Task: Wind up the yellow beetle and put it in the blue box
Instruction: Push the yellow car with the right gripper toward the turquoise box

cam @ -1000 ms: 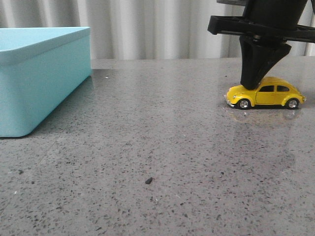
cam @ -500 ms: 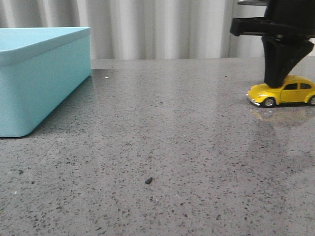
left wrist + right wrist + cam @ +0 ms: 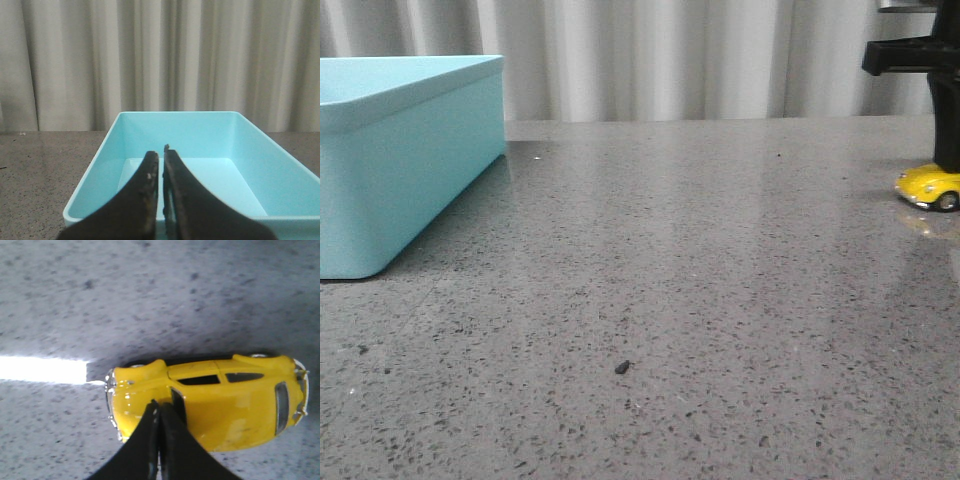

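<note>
Now: right gripper (image 3: 159, 440) closed, pressed on yellow beetle (image 3: 210, 400) hood | beetle cropped at front-view edge | left gripper (image 3: 161, 195) closed over blue box (image 3: 95, 165)

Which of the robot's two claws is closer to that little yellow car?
The right. The right gripper, closed, presses down on the yellow beetle at the table's far right. The left gripper, also closed, hangs over the blue box, away from the car.
</note>
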### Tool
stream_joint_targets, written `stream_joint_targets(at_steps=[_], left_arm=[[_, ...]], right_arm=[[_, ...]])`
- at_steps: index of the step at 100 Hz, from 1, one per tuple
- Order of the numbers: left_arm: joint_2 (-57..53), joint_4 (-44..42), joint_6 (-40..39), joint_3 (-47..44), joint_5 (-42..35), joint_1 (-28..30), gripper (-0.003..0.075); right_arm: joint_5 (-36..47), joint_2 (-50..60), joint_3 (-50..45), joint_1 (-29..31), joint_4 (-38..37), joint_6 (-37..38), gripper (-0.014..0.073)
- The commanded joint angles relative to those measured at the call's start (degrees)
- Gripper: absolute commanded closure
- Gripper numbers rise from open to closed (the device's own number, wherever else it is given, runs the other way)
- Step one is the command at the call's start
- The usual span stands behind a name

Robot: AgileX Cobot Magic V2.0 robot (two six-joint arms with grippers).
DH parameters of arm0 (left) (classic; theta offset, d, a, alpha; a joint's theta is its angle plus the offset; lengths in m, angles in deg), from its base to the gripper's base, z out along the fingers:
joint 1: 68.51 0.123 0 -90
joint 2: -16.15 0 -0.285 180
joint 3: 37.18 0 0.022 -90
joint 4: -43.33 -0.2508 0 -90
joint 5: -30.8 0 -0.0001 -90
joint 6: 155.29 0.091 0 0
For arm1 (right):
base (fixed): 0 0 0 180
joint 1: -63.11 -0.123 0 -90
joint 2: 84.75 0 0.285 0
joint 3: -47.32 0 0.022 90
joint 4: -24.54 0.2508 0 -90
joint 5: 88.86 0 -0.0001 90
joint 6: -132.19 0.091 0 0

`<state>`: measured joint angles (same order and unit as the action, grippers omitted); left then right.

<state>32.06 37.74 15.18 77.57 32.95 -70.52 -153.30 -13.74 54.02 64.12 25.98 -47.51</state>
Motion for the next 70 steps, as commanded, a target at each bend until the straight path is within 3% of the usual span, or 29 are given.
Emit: stream_joint_targets(at_steps=[1,20,39,70], left_arm=[[1.0,0.0,-0.1,2.1,-4.6,0.0,0.0741],[1.0,0.0,-0.1,2.1,-4.6,0.0,0.0741],[1.0,-0.1,-0.1,2.1,-4.6,0.0,0.0741],[1.0,-0.1,0.0,2.1,-4.6,0.0,0.0741]], right_arm=[[1.1,-0.4,0.3,1.8,-3.1,0.1,0.0644],[0.9,-0.3,0.8,2.2,-1.4,-0.3,0.0644],[-0.9,7.1,5.6,2.1,22.9,-9.7,0.0644],[-1.1,13.7,8.9,2.1,23.8,-10.5,0.0644]])
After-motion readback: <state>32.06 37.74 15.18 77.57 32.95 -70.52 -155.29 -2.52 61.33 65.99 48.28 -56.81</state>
